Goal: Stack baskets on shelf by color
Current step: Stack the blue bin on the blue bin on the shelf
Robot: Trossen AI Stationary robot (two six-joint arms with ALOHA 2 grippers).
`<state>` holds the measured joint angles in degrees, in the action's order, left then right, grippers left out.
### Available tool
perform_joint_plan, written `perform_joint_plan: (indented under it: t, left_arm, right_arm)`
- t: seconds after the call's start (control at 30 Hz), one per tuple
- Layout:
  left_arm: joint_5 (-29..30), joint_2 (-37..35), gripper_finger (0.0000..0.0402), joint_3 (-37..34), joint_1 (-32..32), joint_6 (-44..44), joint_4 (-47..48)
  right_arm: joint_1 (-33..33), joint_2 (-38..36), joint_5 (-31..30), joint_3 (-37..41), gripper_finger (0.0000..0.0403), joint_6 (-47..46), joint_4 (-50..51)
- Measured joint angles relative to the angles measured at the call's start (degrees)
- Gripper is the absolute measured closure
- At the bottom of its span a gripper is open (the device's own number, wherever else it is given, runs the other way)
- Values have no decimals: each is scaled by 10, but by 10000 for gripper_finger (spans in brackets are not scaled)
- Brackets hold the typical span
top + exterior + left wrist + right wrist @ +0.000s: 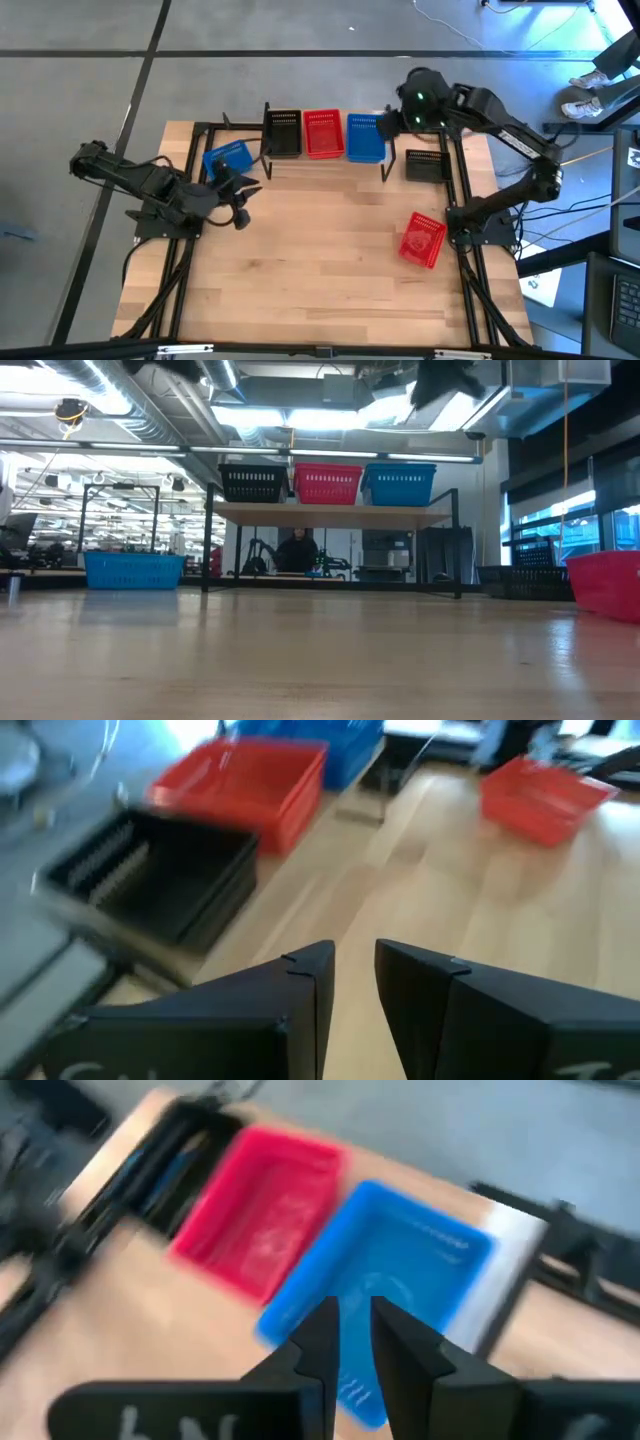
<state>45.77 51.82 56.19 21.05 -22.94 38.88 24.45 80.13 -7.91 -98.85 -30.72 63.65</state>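
Note:
On the shelf (325, 165) at the table's far side a black basket (284, 132), a red basket (323, 133) and a blue basket (366, 138) stand side by side on their bottoms. My right gripper (355, 1315) hangs open above the blue one's right end, touching nothing. A second blue basket (228, 158) sits on the table left of the shelf. A second black basket (427, 165) lies right of it, and a red basket (422, 240) lies tilted near the right edge. My left gripper (355, 965) hovers open beside the left blue basket, nothing between its fingers.
The shelf's thin black legs (208, 540) stand on the tabletop, with a gap under the plank. Black frame rails (468, 270) run along both sides of the table. The bare wooden tabletop (320, 260) stretches from the shelf to the near edge.

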Motion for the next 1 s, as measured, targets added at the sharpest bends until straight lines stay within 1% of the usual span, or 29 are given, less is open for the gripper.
perform_joint_plan:
  t: [0.07,0.17,0.27,0.33,0.47,0.6,0.67,0.8,0.9,1.0]
  left_arm:
    - [-15,-2,333,0,-17,-45,25]
    - [-49,-1,333,0,-43,-91,52]
    - [-83,-2,333,0,-66,-123,63]
    - [-107,-2,333,0,-78,-137,69]
    - [-151,-2,333,0,-91,-143,75]
    - [-171,-2,333,0,-102,-162,88]
    - [-181,-2,333,0,-106,-183,110]
    - [-201,-2,333,0,-109,-221,152]
    - [-207,-2,333,0,-109,-236,166]
    - [-215,-2,333,0,-109,-236,166]
  right_arm:
    - [-36,-13,8,0,344,32,1]
    - [-85,-26,43,-1,344,76,13]
    - [-135,-32,79,-1,344,119,48]
    - [-167,-33,93,-1,344,132,91]
    - [-226,-33,95,-1,344,130,186]
    - [-265,-33,77,-1,344,64,260]
    - [-281,-34,78,5,344,56,263]
    - [-319,-44,112,39,344,148,261]
    - [-345,-51,112,87,344,204,260]
    - [-361,-58,111,145,344,240,254]
